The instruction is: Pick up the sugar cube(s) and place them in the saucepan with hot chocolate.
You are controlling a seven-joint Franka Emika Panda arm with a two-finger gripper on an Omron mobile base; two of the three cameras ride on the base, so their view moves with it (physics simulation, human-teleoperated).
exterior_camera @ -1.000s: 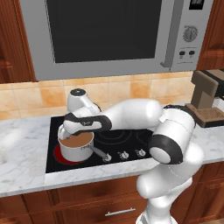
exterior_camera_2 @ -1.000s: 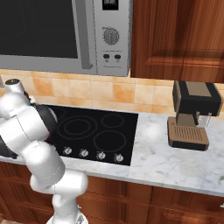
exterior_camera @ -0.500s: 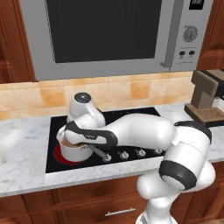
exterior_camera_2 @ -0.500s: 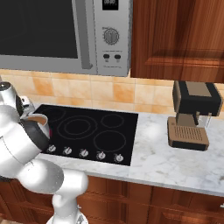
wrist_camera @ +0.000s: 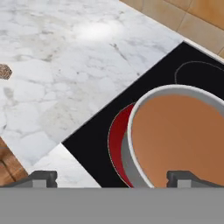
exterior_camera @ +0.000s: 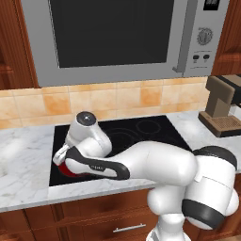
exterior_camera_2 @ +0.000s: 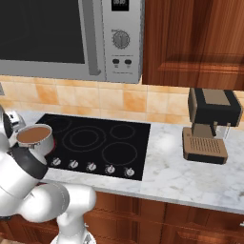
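— Where's your pan?
— Your saucepan (wrist_camera: 175, 135) of hot chocolate sits on the glowing red burner (wrist_camera: 117, 144), just beside the marble surface (wrist_camera: 48, 74).
— And the gripper?
— Your gripper (wrist_camera: 111, 177) hangs above the pan's edge, jaws spread wide, holding nothing.

The saucepan with hot chocolate (exterior_camera_2: 35, 137) sits on the near left burner (wrist_camera: 114, 146) of the cooktop (exterior_camera_2: 105, 143), which is set into the counter (exterior_camera_2: 190, 174). The microwave (exterior_camera_2: 71, 35) hangs above the cooktop. The coffee machine (exterior_camera_2: 211, 125) stands on the counter, well right of the cooktop. A small speckled thing (wrist_camera: 4, 71) lies on the counter, apart from the pan.
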